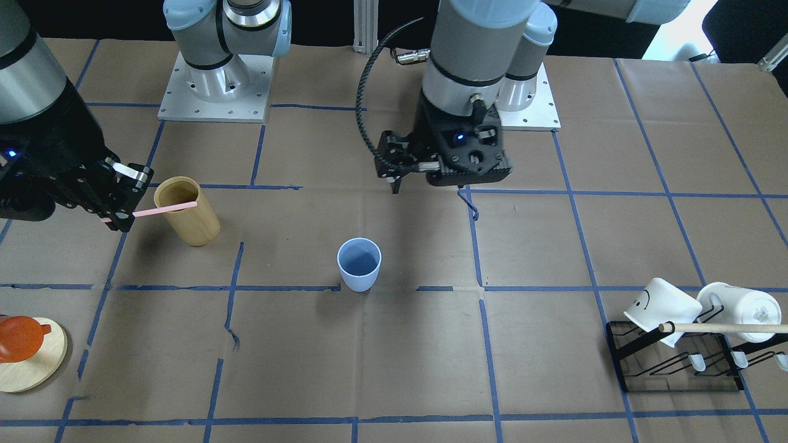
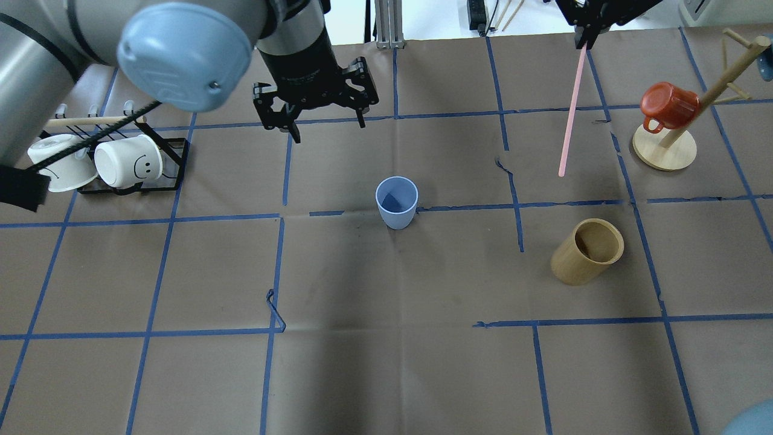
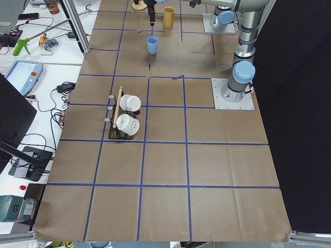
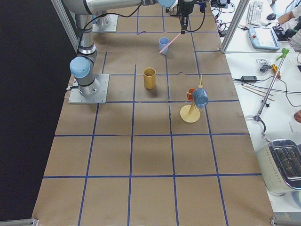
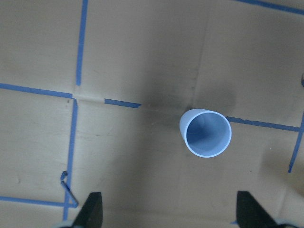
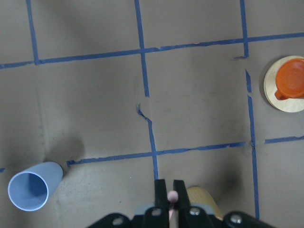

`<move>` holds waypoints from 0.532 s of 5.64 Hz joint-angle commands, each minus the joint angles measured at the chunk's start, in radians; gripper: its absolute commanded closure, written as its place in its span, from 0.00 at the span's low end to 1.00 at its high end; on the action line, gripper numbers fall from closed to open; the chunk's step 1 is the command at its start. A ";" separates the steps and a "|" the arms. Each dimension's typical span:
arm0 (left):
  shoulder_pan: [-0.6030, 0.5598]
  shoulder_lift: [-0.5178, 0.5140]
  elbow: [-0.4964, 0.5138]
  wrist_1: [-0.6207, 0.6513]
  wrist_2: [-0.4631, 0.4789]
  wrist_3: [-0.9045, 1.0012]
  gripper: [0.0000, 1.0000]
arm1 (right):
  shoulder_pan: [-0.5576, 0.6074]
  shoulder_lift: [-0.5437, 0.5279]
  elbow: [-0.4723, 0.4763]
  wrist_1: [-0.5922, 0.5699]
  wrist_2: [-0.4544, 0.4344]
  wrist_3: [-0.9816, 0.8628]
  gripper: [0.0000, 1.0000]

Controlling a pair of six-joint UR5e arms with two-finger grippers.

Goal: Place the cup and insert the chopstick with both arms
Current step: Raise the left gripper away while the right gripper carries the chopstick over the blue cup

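Note:
The light-blue cup (image 2: 397, 202) stands upright and empty on the paper-covered table near its middle; it also shows in the front view (image 1: 359, 264) and the left wrist view (image 5: 205, 133). My left gripper (image 2: 329, 127) hangs open above the table, just beyond the cup, holding nothing; its fingertips (image 5: 94, 209) show wide apart. My right gripper (image 2: 583, 41) is shut on the top end of a pale-pink chopstick (image 2: 570, 109), held in the air to the cup's right. In the front view the chopstick (image 1: 166, 209) crosses in front of the bamboo cylinder.
A tan bamboo cylinder (image 2: 587, 252) stands right of the cup. An orange mug hangs on a wooden mug tree (image 2: 664, 151) at the far right. A black rack (image 2: 175, 151) with white mugs and a wooden dowel sits at the left.

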 commanded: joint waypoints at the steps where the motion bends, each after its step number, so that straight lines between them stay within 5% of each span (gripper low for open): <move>1: 0.101 0.106 -0.025 -0.120 0.113 0.267 0.02 | 0.099 0.111 -0.129 -0.006 0.000 0.145 0.91; 3: 0.121 0.141 -0.105 -0.024 0.108 0.334 0.01 | 0.240 0.270 -0.276 -0.062 0.000 0.365 0.92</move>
